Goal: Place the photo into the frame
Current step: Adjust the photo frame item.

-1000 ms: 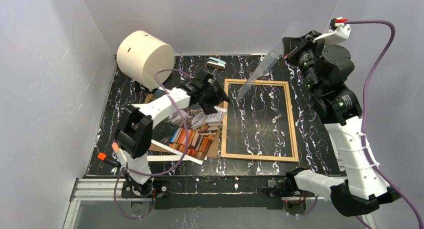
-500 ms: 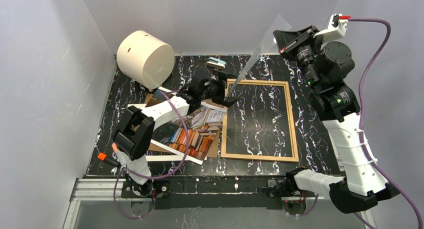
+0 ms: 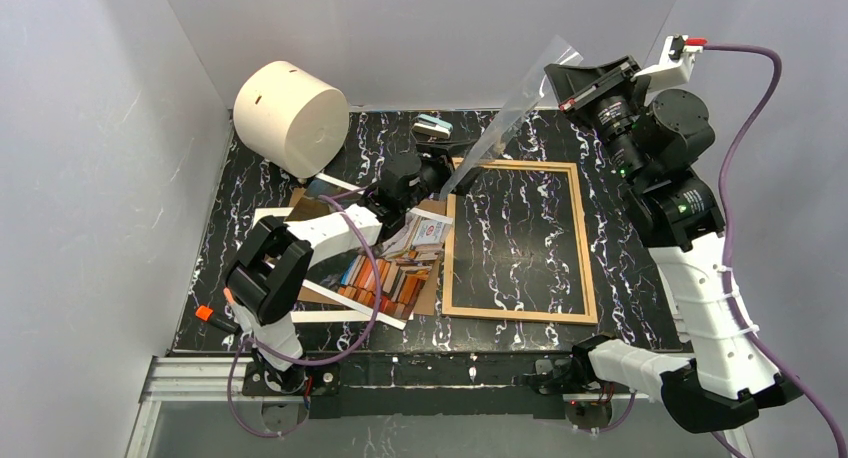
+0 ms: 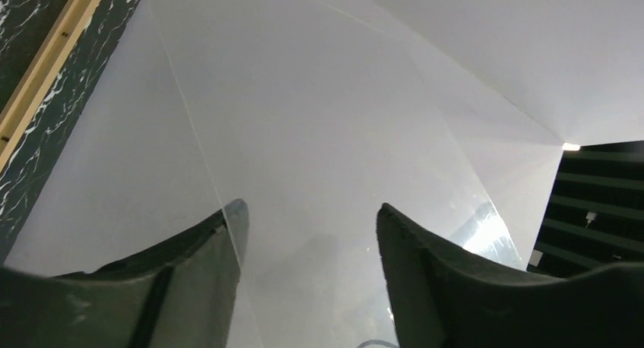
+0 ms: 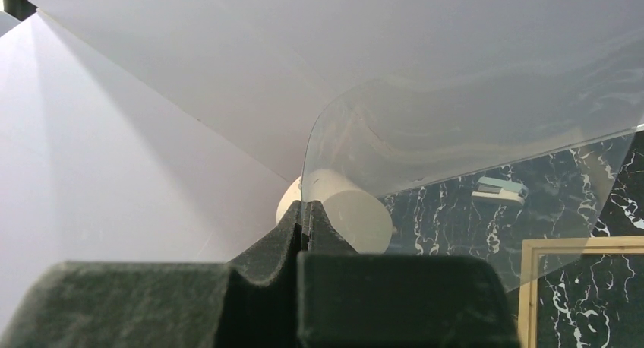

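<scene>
We see right tool clamped on a bendy clear plastic sheet over the thin light-wood frame. Left tool gapes at its lower edge.

Overhead, 2 close-ups — frame seemingly shared.

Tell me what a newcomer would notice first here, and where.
A clear sheet slants up above the wooden frame, pinched at its upper end by the shut right gripper, with the open left gripper at its low end. The frame lies flat, the marbled table showing through it. The photo lies just left of it.
</scene>
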### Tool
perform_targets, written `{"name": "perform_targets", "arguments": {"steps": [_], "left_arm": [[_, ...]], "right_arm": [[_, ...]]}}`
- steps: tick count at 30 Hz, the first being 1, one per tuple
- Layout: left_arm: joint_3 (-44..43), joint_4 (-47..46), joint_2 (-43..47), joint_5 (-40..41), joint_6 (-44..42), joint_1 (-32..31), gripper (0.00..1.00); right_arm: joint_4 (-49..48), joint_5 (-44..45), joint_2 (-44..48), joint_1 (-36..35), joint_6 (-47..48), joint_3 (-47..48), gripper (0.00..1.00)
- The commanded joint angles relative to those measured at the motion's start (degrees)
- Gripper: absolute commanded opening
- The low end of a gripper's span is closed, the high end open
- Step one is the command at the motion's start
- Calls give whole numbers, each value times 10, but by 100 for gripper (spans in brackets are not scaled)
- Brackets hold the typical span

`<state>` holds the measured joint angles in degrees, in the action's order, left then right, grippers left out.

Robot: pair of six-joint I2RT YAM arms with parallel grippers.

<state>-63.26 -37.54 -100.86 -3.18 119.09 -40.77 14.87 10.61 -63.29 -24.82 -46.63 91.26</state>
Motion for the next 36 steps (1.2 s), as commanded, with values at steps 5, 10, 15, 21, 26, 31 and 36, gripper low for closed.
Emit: {"name": "perform_targets", "arguments": {"steps": [5,10,15,21,26,31,36], "left_arm": [[29,-64,42,74,207,-5,34],[50,-68,54,85,209,-5,21],[49,-87,43,86,210,-4,7],[58,-97,42,92,183,-2,0],[46,-91,38,71,104,15,0],[2,-42,11,-47,-39,58,0],[-41,47,-1,-138,-212,81,0]], "right_arm": [[-28,2,30,-1,-10,-7,1],[-22,9,41,-1,-9,-16,1],[-10,8,47,-1,-9,-21,1],[43,56,73,-1,-5,-39,49],[85,125,125,-1,30,-88,84],[149,216,163,-1,85,-103,92],[201,282,158,-1,142,-99,93]]}}
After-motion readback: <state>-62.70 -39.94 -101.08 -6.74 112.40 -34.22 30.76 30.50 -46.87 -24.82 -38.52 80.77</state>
